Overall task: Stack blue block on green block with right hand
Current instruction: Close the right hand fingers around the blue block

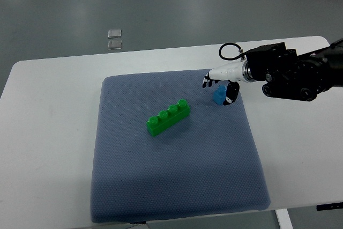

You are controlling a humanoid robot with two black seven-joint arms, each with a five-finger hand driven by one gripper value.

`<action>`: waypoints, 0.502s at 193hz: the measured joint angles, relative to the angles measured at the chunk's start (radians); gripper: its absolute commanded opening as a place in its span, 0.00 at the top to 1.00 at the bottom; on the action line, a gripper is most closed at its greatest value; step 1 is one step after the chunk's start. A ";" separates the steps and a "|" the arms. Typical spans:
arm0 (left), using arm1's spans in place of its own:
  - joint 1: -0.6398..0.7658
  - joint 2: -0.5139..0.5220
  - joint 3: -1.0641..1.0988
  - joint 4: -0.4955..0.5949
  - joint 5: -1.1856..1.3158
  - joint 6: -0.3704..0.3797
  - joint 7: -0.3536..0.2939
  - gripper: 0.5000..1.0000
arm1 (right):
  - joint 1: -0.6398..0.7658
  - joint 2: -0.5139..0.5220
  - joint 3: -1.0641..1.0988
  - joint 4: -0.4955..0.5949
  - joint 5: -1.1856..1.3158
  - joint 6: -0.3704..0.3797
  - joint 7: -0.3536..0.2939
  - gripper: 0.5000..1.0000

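Top view: right hand (221, 87) around blue block (220, 96).

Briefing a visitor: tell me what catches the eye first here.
The bright green block, four studs long, lies diagonally mid-way on the blue-grey mat. At the mat's upper right, the right hand reaches in over the small blue block, its fingers around it.

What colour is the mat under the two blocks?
Greyish blue, finely dotted; the mat shows in the top view.
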 measured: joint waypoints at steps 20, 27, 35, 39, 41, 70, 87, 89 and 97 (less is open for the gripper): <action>0.000 0.000 0.000 0.000 0.000 0.000 0.000 0.00 | 0.000 0.000 0.000 0.000 -0.016 -0.006 0.000 0.41; 0.000 0.000 0.000 0.000 0.000 0.000 0.000 0.00 | 0.000 0.000 -0.001 0.000 -0.019 -0.007 0.000 0.41; 0.000 0.000 0.000 0.000 0.000 0.000 0.000 0.00 | 0.000 0.000 -0.001 -0.001 -0.025 -0.008 0.000 0.41; 0.000 0.000 0.000 0.000 0.000 0.000 0.000 0.00 | -0.001 0.000 -0.002 -0.001 -0.029 -0.008 0.000 0.41; 0.000 0.000 0.000 0.000 0.000 0.000 0.000 0.00 | -0.001 0.000 -0.002 -0.001 -0.032 -0.009 0.000 0.41; 0.000 0.000 0.000 0.000 0.000 0.000 0.000 0.00 | -0.006 0.000 -0.004 -0.002 -0.063 -0.015 0.000 0.41; 0.000 0.000 0.000 0.000 0.000 0.000 0.000 0.00 | -0.007 0.000 -0.007 -0.002 -0.068 -0.019 0.000 0.41; 0.000 0.000 0.000 0.000 0.000 0.000 0.000 0.00 | -0.007 0.000 -0.007 -0.002 -0.068 -0.019 0.000 0.41; 0.000 0.000 0.000 0.000 0.000 0.000 0.000 0.00 | -0.007 0.000 -0.008 -0.002 -0.070 -0.021 0.000 0.41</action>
